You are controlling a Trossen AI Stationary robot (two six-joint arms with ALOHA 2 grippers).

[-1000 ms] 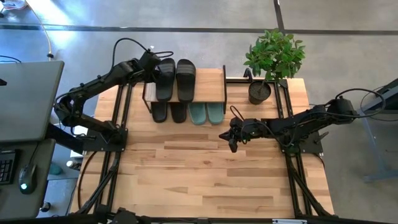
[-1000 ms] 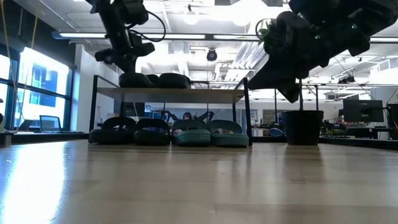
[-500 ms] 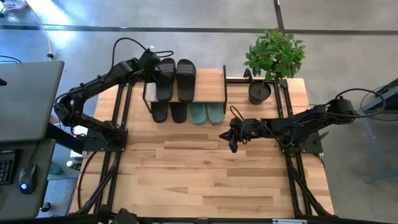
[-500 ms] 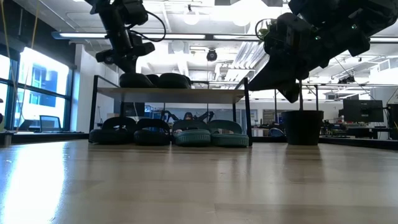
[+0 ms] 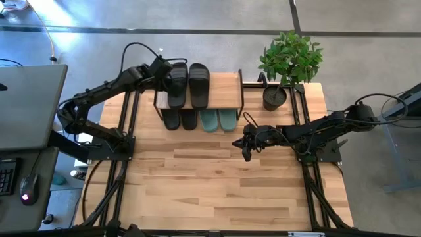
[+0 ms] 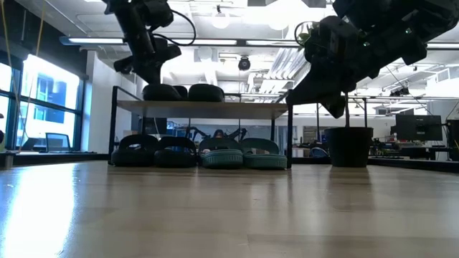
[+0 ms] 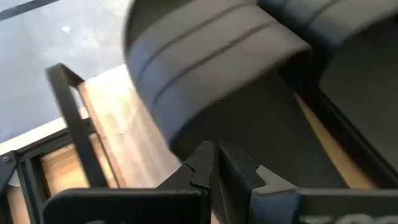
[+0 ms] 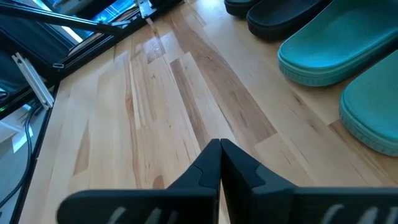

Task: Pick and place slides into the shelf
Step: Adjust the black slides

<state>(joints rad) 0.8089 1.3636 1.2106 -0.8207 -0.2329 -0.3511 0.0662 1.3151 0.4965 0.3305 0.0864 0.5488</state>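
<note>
The shelf [image 5: 223,89] stands at the table's far edge, its plank also in the low view [image 6: 229,109]. Two black slides lie on its plank, the left one [image 5: 176,84] and the right one [image 5: 198,83]. Under it, a black pair [image 5: 179,119] and a green pair [image 5: 218,120] rest on the tabletop. My left gripper [image 5: 163,71] is shut at the left top slide's outer side. My right gripper [image 5: 245,150] is shut and hovers above the table, near the green pair [image 8: 336,43]. My left gripper pushes with its shut fingertips [image 7: 214,158] against the left side of the left top slide [image 7: 249,124], just beside its wide strap [image 7: 211,50]. It comes slanting down from the table's left and far side. The slide lies flat on the shelf plank.
A potted plant [image 5: 276,95] stands at the far right corner, right of the shelf. A grey desk [image 5: 26,105] with a mouse lies beyond the table's left edge. Bare wooden tabletop [image 5: 217,184] stretches across the near half.
My left gripper has moved toward the table's right. The shelf, with both black slides on top, has slid a little to the right along the table. My right gripper has kept still.
</note>
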